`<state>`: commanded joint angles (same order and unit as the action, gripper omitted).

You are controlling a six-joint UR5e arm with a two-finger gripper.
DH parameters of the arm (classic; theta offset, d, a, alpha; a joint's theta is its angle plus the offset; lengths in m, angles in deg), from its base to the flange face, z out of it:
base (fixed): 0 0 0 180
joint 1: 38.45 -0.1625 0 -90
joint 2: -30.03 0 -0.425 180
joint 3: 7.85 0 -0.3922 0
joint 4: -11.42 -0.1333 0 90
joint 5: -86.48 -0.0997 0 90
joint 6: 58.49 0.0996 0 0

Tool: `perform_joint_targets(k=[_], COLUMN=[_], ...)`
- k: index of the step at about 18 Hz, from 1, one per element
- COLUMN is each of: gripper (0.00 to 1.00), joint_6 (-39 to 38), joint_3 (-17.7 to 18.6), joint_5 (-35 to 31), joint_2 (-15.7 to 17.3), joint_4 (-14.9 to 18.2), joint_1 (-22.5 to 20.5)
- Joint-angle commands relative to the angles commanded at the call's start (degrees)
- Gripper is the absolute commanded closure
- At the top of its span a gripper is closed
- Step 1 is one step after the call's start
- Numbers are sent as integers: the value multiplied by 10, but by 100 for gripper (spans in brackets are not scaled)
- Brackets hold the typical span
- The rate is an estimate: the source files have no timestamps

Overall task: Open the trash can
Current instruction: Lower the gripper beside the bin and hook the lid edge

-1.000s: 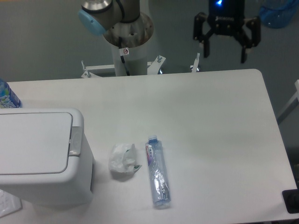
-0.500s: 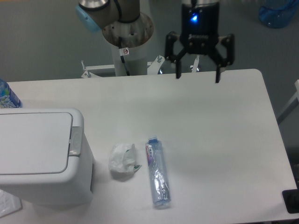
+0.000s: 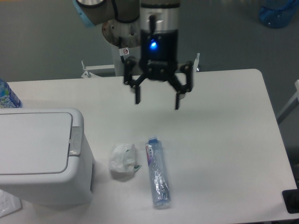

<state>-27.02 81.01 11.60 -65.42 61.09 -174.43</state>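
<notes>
I note the bin [image 3: 39,158] at lower left of the frame, lid flat and shut, its grey button strip [image 3: 76,140] along the lid's right edge untouched. Just right of it lie a crumpled wrapper [image 3: 123,159] and a clear bottle [image 3: 158,171] on the table [image 3: 224,135]. Further back, at upper centre, I hold the gripper [image 3: 157,100] above the table, jaws wide, carrying nothing, well apart from the bin. Judged status: opening not started; approach and button press remain.

A white desk [image 3: 224,140] with rounded corners stands on a grey floor [image 3: 42,42]; a blue container [image 3: 279,12] sits beyond its far right corner.
</notes>
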Motion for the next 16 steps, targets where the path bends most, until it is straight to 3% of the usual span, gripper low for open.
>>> perform_joint_targets(k=[6,16], gripper=[0,0], joint_6=[-16,-19], joint_3=[-2,-3], joint_5=[1,2], joint_2=[-20,-39], joint_4=[-8,-8], joint_1=[39,67])
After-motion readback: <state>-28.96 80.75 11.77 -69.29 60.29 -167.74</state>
